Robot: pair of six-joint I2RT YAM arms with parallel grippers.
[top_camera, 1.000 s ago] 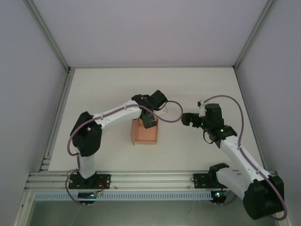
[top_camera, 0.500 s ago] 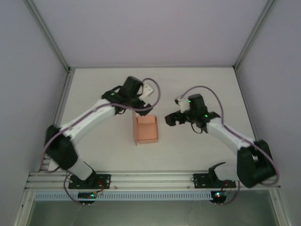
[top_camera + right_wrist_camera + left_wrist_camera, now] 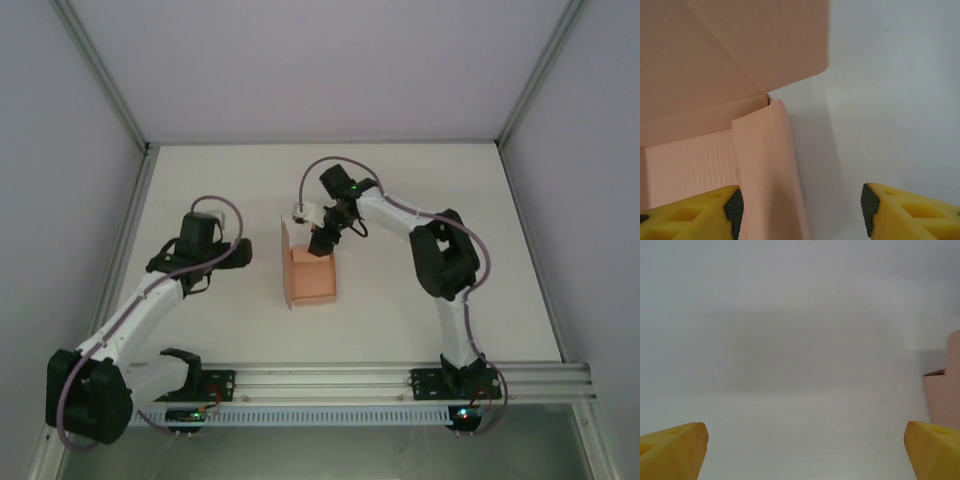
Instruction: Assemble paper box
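The white tabletop (image 3: 450, 200) looks smooth, so the paper box (image 3: 312, 280) in the middle of it could slide if you push it from the side. Nothing is holding it down. Your left arm (image 3: 150, 300) is off to the left, well apart from the box, with its jaws wide and holding nothing, so it cannot help if the box moves. Your right arm (image 3: 400, 212) reaches over the far end of the box. Its jaws are part way open, one side over the inside of the box and the other over the tabletop, with the thin side wall (image 3: 765, 165) between them. As far as I can tell they are not pinching it. If you squeeze too hard, I think the card will bend or crease. If you come down crooked, a tip may push the wall inward and squash the box. The big lid flap (image 3: 740, 45) stands up close by the jaws, so a bump could fold it the wrong way. The little corner slit (image 3: 768, 100) could tear if you tug.
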